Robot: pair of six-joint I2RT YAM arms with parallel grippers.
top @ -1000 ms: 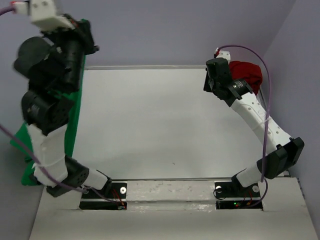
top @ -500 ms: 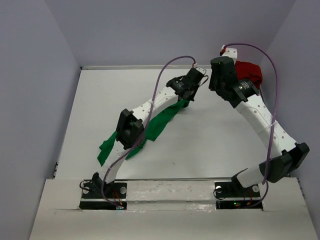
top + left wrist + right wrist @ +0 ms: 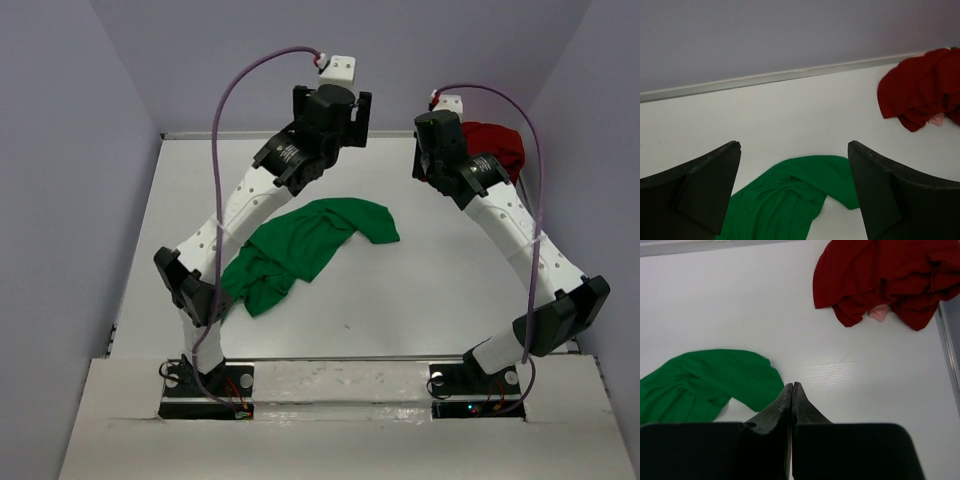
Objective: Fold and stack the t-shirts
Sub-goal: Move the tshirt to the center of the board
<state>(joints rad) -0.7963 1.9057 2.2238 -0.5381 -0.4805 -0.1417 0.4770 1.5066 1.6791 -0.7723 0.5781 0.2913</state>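
**Green t-shirt** (image 3: 305,250): it lies crumpled on the white table (image 3: 430,290), left of centre. It forms a long heap running from the near left toward the middle, with one rounded lobe at its far right end. No sleeve, collar or hem can be told apart in these views.

**Dark red t-shirt** (image 3: 497,150): this one is bunched in the far right corner, against the table's right edge and well apart from the green one. A pale pink patch (image 3: 879,313) shows among its folds.

**Left gripper** (image 3: 793,150): it hangs above the table beyond the far end of the green shirt. Its jaws are spread wide and nothing sits between them.

**Right gripper** (image 3: 791,390): it hovers over bare table between the two shirts, nearer the red one. Its fingers are pressed together and hold nothing.

**Step in hand:** neither shirt is spread or folded yet, so you are probably at the laying-out of the green shirt.

**Next move:** you will need two separate edges of the green cloth, preferably the shoulders or the hem corners. Open the right jaws first, pinch one edge with each gripper, and draw the edges apart so the shirt settles flat. A pinch through several layers would likely lift the whole heap.
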